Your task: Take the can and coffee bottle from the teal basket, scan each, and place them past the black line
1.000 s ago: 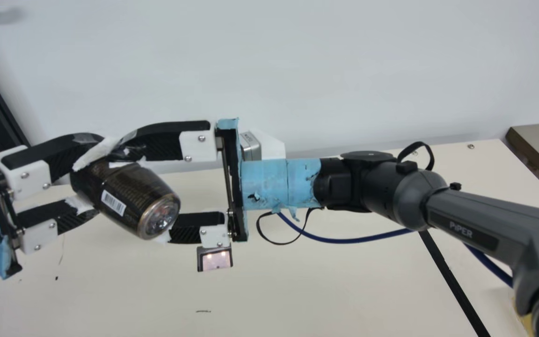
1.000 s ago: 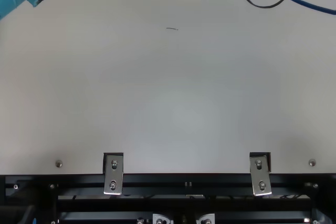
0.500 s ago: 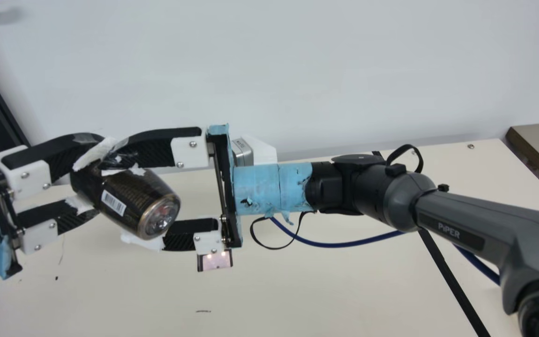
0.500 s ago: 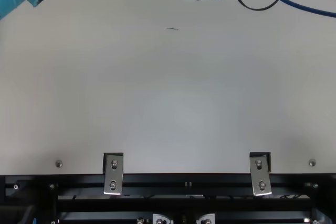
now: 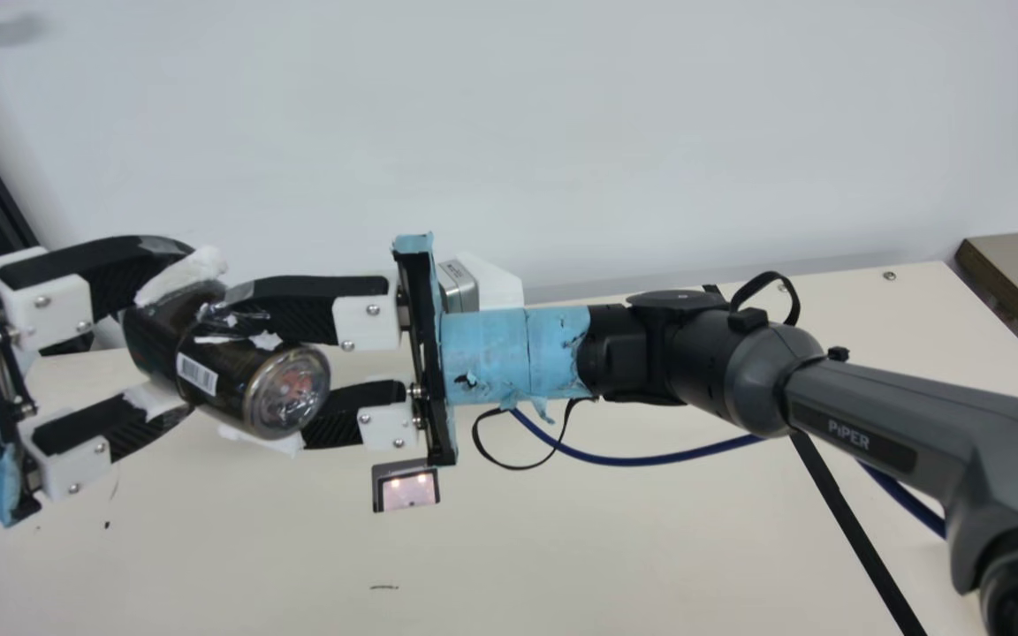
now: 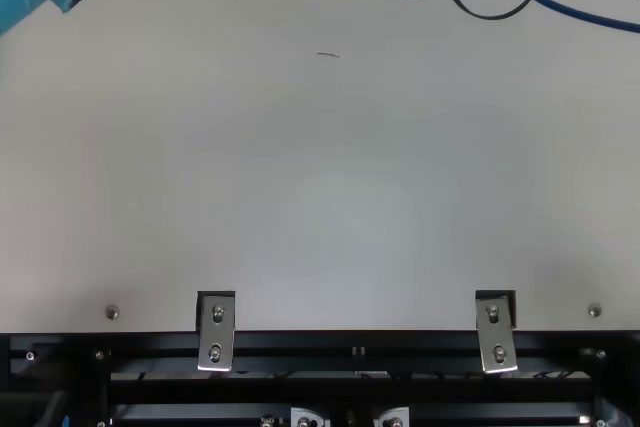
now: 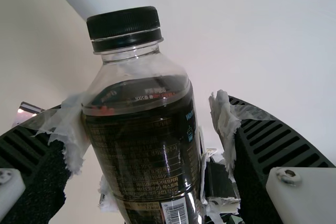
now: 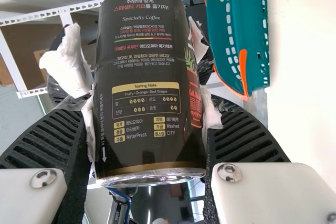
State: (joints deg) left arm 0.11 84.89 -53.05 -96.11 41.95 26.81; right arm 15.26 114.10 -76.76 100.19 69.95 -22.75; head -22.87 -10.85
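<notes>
In the main view the dark coffee bottle [image 5: 208, 353] hangs tilted above the table, its clear base toward the camera and a barcode on its side. My left gripper [image 5: 175, 334] stands open around its cap end; in the left wrist view a gap parts the bottle [image 7: 142, 140] from one finger of the left gripper [image 7: 149, 129]. My right gripper [image 5: 257, 375] is shut on the bottle's base end, and the right wrist view has the bottle [image 8: 147, 77] between both pads of the right gripper [image 8: 147, 103]. The teal basket [image 8: 236, 35] appears in the right wrist view.
A small scanner with a lit window [image 5: 409, 490] stands just below the right gripper. The black line [image 5: 858, 534] crosses the table [image 5: 562, 548] under the right arm. A blue cable [image 5: 650, 460] hangs beneath that arm. A metal-framed edge runs along the near side in the top view.
My right arm shifted left, then its fingers closed on the bottle. My left gripper's fingers spread apart. The bottle turned slightly, its base swinging a little left and more toward the camera.
</notes>
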